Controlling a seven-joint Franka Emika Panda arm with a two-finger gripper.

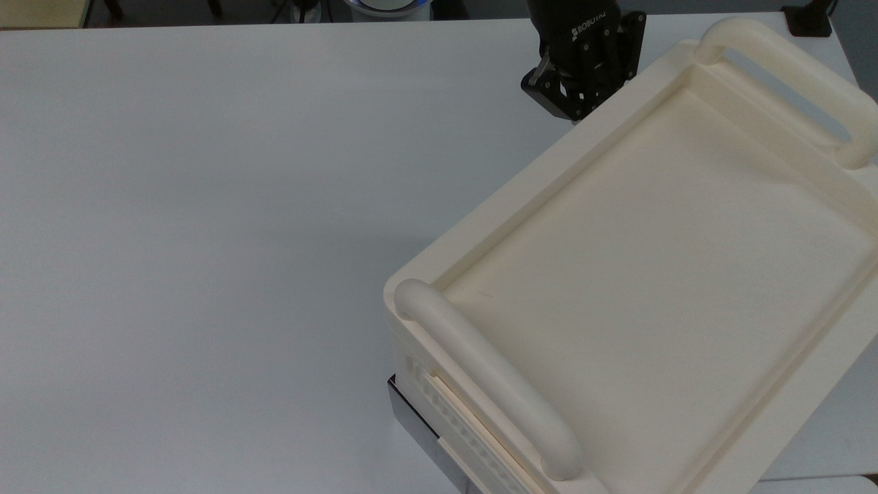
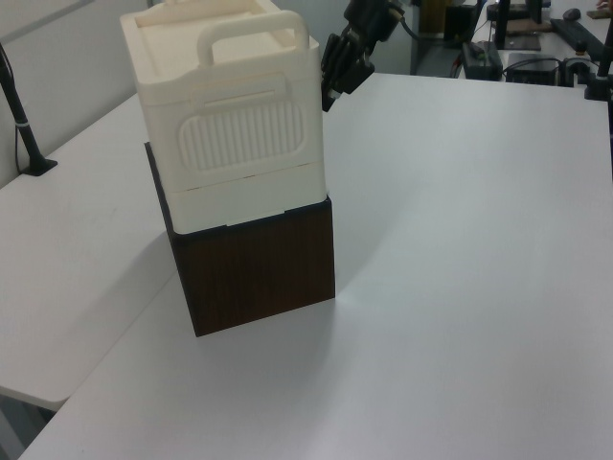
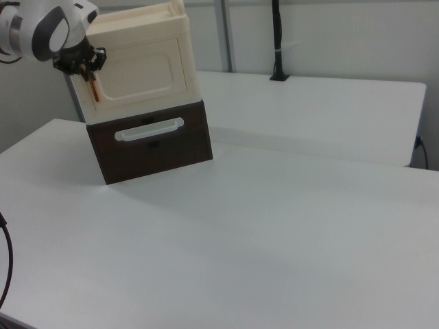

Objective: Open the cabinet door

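The jaws' state cannot be told; the gripper (image 3: 88, 68) sits at the copper-orange handle (image 3: 94, 87) on the cabinet door (image 3: 134, 74), which lies flush against the cabinet (image 1: 658, 274) on the white surface (image 1: 206, 206).

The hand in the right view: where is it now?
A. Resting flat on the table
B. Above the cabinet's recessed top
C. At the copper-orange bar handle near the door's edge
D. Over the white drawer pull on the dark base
C: in the right view the hand sits at the copper-orange bar handle on the cabinet door, at the right view's left edge of the cabinet.
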